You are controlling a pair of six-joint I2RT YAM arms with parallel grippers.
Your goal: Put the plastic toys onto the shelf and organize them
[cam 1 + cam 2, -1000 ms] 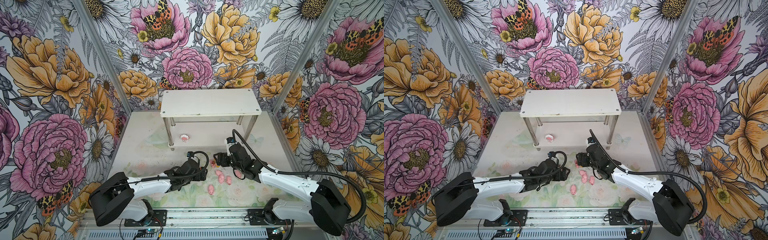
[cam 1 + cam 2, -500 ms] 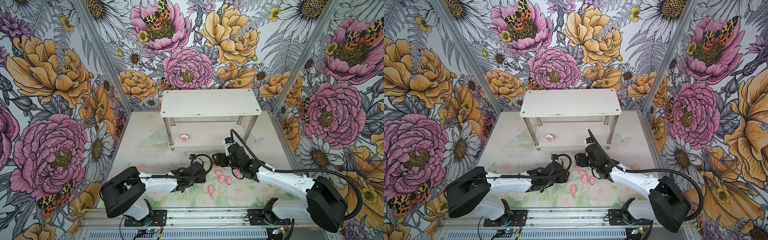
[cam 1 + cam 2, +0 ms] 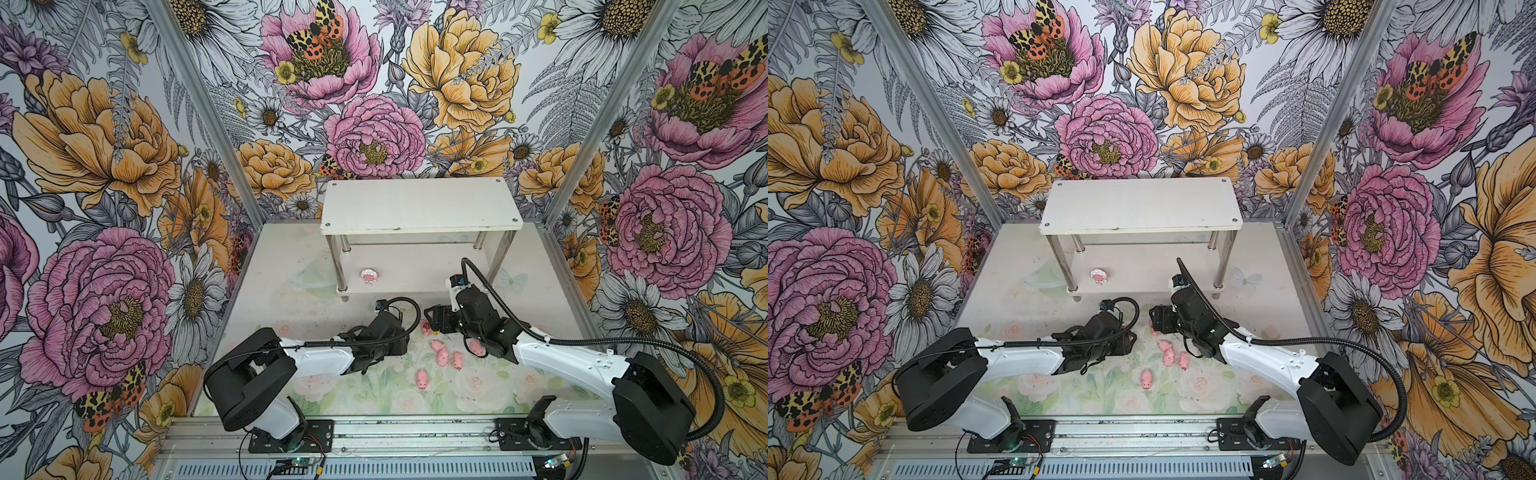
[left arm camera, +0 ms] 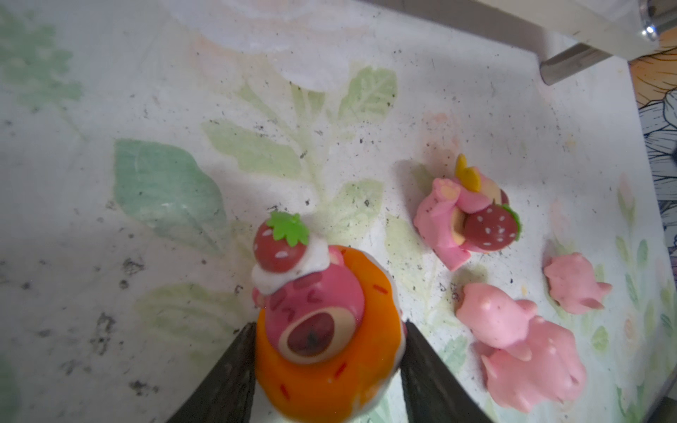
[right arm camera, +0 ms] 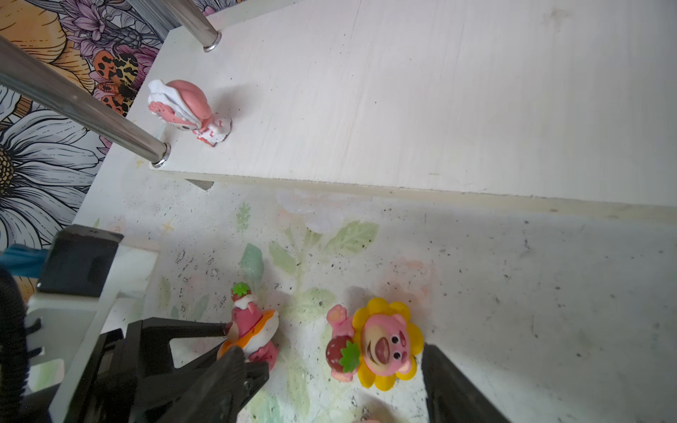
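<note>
left jaws have just closed on the orange-rimmed toy (image 4: 322,381), so it can go to the shelf (image 3: 419,205); right jaws open above the yellow-rimmed toy (image 5: 384,348).

The table is closed in on three sides: the back wall (image 3: 415,137) and the side walls (image 3: 83,208) carry wallpaper of big pink peonies, orange blooms, white daisies and spotted orange moths (image 3: 318,37). Slim metal posts (image 3: 206,108) rise at its two far corners. The table (image 3: 291,303) is pale, printed with faint roses (image 3: 316,382) and green leaves, and peppered with dark specks (image 4: 110,322). A metal rail (image 3: 415,436) lines its near edge. The light is soft and even.
</note>
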